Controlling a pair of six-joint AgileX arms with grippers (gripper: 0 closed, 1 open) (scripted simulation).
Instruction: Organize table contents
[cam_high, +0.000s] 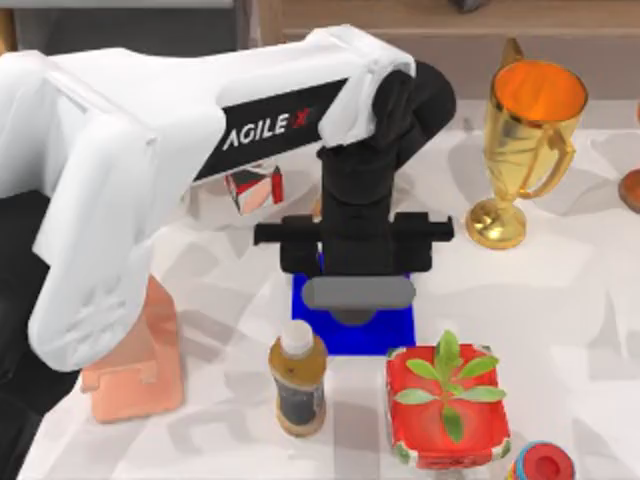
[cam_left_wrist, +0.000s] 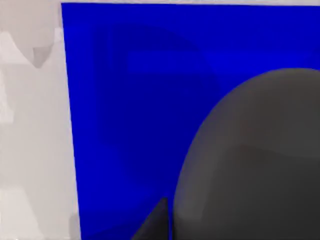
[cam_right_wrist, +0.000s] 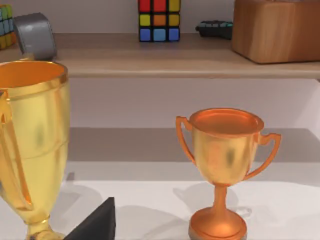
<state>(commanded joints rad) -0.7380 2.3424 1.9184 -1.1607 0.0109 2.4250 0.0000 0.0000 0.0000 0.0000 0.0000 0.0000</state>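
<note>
Logged pink stand (cam_high: 130, 372) at near left of table (cam_high: 565, 300), bottle (cam_high: 298, 385) near, just left of blue mat (cam_high: 352, 328). Saw left gripper (cam_high: 352, 262) reached in from left, low over mat at table centre, right above mouse (cam_high: 358, 292). Claw state: could not tell, wrist blocked it from above. Placed mouse over near half of mat; could not tell resting or lifted. In left wrist view found the mouse close up, mat underneath. Judged mouse light, rigid, smooth domed shell, likely slippery on top; best pinched across narrow flanks at mid-length, not on the curved back. Logged potted plant (cam_high: 447, 405) near right of mat, gold trophy (cam_high: 525, 140) far right. Marked right gripper (cam_right_wrist: 95, 224) parked facing trophies; claw state could not tell.
</note>
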